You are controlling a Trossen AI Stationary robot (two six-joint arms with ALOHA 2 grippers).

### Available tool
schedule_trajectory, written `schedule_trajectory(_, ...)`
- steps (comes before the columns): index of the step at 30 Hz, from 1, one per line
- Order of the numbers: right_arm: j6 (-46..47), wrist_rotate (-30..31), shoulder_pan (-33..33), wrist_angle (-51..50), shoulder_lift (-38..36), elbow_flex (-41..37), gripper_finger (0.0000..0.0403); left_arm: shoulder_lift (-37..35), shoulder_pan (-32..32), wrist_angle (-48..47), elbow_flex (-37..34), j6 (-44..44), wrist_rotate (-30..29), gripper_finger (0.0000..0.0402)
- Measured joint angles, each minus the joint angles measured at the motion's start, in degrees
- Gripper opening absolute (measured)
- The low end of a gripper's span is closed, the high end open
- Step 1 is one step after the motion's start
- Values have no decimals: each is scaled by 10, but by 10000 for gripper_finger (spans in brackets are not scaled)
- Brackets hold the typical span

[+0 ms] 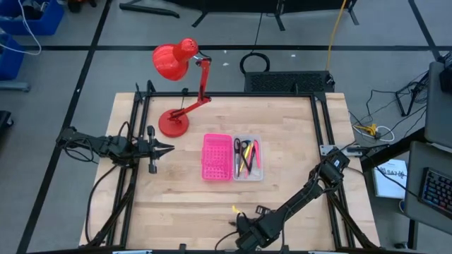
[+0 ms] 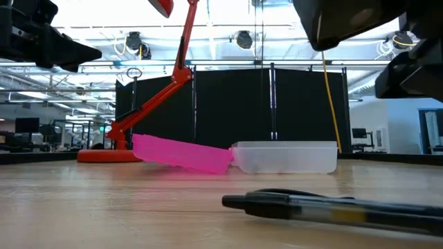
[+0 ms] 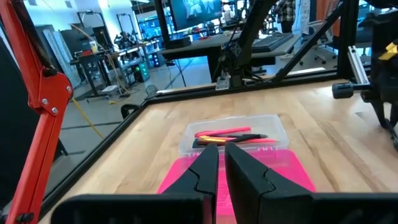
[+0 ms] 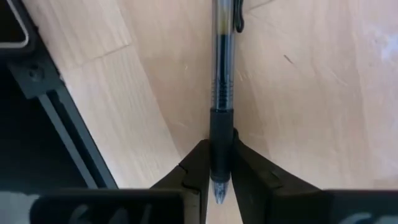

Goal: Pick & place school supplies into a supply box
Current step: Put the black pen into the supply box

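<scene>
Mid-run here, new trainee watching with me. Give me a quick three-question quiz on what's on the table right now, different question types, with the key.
1. True or false: the right tool has its fingers closed around a black pen lying on the table.
2. Which half of the supply box holds the scissors and pens?
A. pink gridded half
B. clear tray half
C. neither
3. Fill in: the left tool waits left of the supply box and in front of the base of the red ____.

Key:
1. True
2. B
3. Lamp
</scene>
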Motion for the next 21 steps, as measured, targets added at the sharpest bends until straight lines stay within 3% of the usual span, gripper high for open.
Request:
schedule_trajectory(9,-116,5,3,55,0,-3,50,0,0,0,0,1,0,37)
schedule_trajectory(14,-80,1,1,55,0,-3,26,0,0,0,0,-4,13,37)
schedule_trajectory(21,-40,1,3,75,-33,-5,24,0,0,1,0,0,14,37)
